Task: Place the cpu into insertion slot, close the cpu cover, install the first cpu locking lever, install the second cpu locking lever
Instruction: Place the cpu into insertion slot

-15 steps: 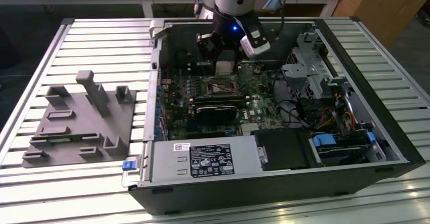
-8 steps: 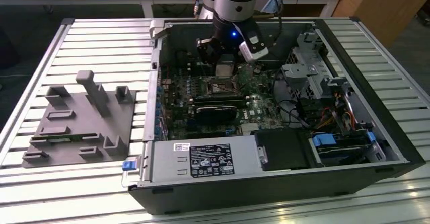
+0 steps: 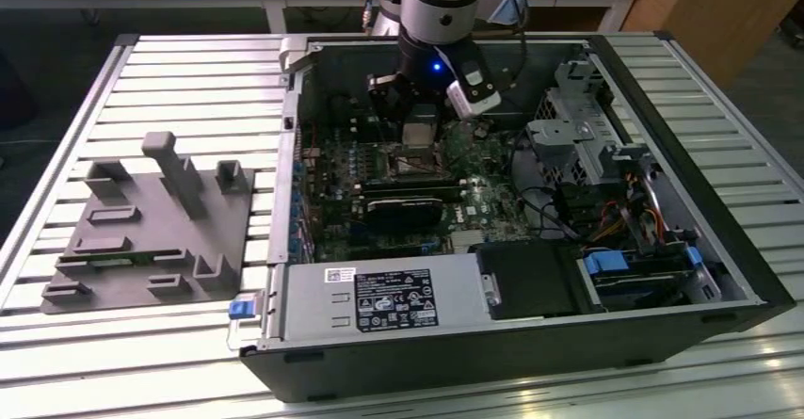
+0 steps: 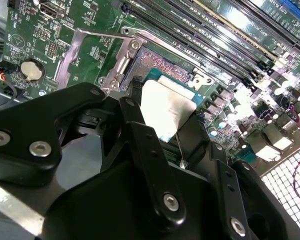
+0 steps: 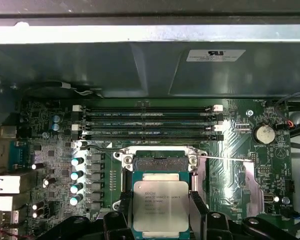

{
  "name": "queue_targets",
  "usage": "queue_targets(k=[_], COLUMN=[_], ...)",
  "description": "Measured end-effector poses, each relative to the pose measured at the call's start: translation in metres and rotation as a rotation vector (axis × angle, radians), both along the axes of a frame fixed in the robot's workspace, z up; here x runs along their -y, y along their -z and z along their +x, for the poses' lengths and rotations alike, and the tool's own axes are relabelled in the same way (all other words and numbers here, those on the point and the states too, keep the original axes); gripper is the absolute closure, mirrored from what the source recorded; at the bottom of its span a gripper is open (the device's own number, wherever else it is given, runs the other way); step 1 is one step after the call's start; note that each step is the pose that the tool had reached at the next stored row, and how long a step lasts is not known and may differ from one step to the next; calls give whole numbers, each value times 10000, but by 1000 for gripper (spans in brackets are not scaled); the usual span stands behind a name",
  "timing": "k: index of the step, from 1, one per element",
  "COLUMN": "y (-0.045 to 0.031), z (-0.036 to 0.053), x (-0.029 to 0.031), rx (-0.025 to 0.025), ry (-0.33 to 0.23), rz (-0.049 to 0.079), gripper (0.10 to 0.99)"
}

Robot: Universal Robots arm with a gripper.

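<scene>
The step in hand is the first one, placing the chip. The pincer [image 5: 160, 201] is pinching the cpu [image 5: 161, 209] by two opposite edges, a black finger [image 5: 125, 212] pressed against each side, metal top facing the first wrist view. The cpu hangs over the insertion slot [image 5: 160, 162], covering the slot's nearer part. The dark contact field at the farther part lies bare, so I judge the chip is not yet seated. In the second wrist view the cpu [image 4: 167, 107] looks to be just above the insertion slot [image 4: 157, 67] rather than resting in it, though whether it touches cannot be told. The cpu cover [image 4: 70, 52] stands swung open beside the slot, and a thin locking lever [image 5: 225, 158] runs out from the slot's rim, unfastened. The long memory slots [image 5: 150, 120] lie beyond the insertion slot. In the exterior view the pincer [image 3: 421, 127] hovers directly over the insertion slot [image 3: 415, 165], inside the open computer case [image 3: 653, 278] on the slatted tabletop [image 3: 164, 71]. Seating seems to call for the chip's edges squared to the slot's rim, a level descent, and no sideways drag across the contacts.
</scene>
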State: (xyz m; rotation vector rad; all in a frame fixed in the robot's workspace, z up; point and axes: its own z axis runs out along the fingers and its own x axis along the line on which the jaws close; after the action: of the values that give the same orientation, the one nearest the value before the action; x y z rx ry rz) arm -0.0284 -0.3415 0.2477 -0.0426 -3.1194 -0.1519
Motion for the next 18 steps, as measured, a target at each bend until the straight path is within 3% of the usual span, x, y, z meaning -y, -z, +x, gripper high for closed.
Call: queue_targets(k=[18], y=[19], z=[0], x=[0], rx=[1], ry=[3052], rz=[-6], gripper=[549])
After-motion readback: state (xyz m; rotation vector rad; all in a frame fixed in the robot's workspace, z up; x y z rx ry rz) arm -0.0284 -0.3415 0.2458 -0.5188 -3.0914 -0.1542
